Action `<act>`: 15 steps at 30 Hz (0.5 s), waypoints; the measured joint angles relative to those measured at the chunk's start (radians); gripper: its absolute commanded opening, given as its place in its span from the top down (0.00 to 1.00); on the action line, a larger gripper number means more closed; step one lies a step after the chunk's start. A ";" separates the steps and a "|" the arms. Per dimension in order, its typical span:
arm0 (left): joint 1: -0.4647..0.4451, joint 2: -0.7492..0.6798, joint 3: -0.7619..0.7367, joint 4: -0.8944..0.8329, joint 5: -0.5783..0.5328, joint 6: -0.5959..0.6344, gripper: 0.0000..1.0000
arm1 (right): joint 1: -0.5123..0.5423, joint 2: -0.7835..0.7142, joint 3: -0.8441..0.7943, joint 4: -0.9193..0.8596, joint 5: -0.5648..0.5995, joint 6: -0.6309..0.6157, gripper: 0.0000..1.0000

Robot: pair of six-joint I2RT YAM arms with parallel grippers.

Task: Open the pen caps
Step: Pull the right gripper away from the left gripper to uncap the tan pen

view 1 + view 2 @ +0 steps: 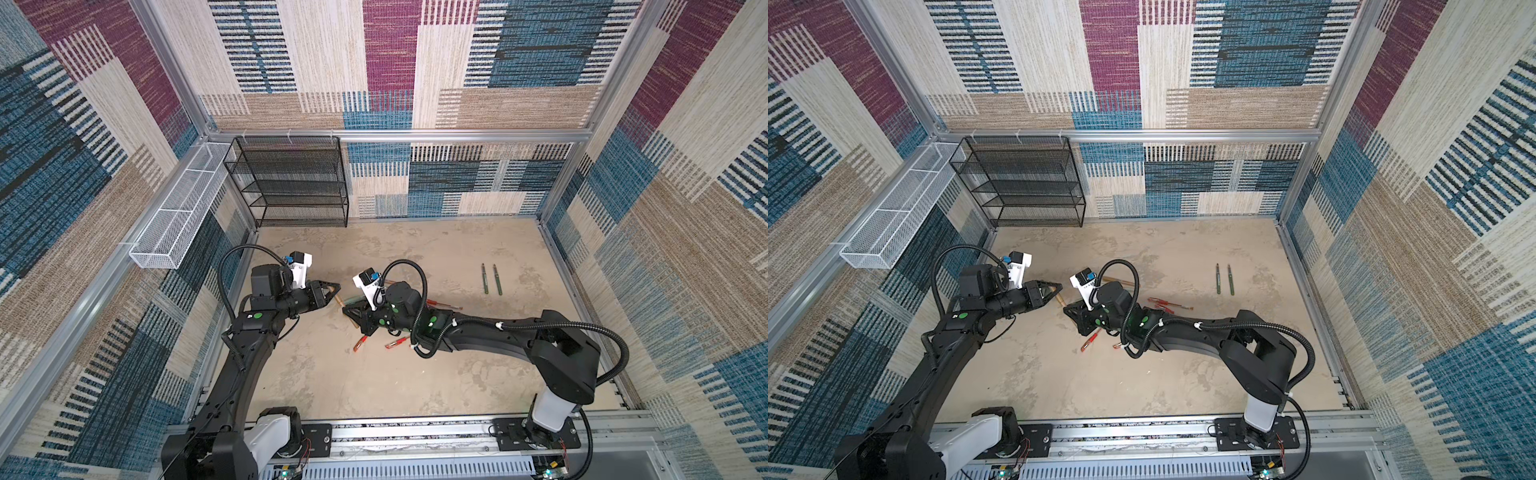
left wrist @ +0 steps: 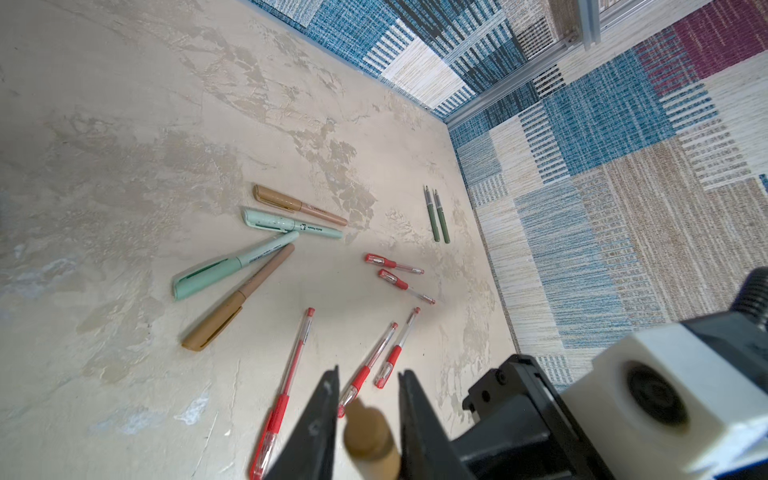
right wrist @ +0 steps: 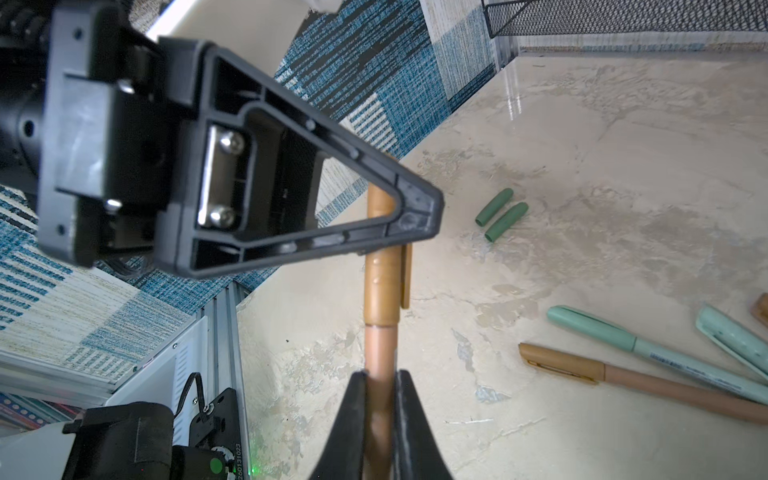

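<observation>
Golden-brown plastic between black jaws: above the bench (image 3: 623, 124), the left gripper (image 2: 369, 372) pinches the rounded far end of a pen's cap (image 3: 380, 282). The right gripper (image 3: 380, 374) is clamped on the pinkish-tan barrel (image 3: 380, 349) near the seam. The cap sits on the pen, not yet pulled.

Both surfaces look smooth and round. A straight pull could slide the barrel through the right gripper, or let the left jaws slip off the cap's tapered tip. A pull off the pen's axis could bind the cap or snag its flat clip. A sudden release might fling the cap among the slim red pens (image 2: 277, 411) lying on the bench nearby.

Two stubby dark green caps (image 3: 494, 206) lie side by side, already off and well apart from their thin green barrels (image 2: 433, 222). Mint pens (image 2: 232, 266) and brown pens (image 2: 239, 296) rest capped on the mottled, stone-like surface.
</observation>
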 measured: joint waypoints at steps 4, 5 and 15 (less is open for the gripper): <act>-0.001 -0.006 -0.008 0.020 0.016 -0.024 1.00 | 0.001 0.032 0.032 -0.021 -0.006 -0.002 0.90; 0.001 -0.006 -0.008 0.021 0.016 -0.024 1.00 | 0.002 0.039 0.042 -0.026 -0.007 -0.003 0.88; 0.000 -0.018 -0.008 0.016 -0.005 -0.021 1.00 | 0.006 0.074 0.068 -0.021 -0.010 0.003 0.80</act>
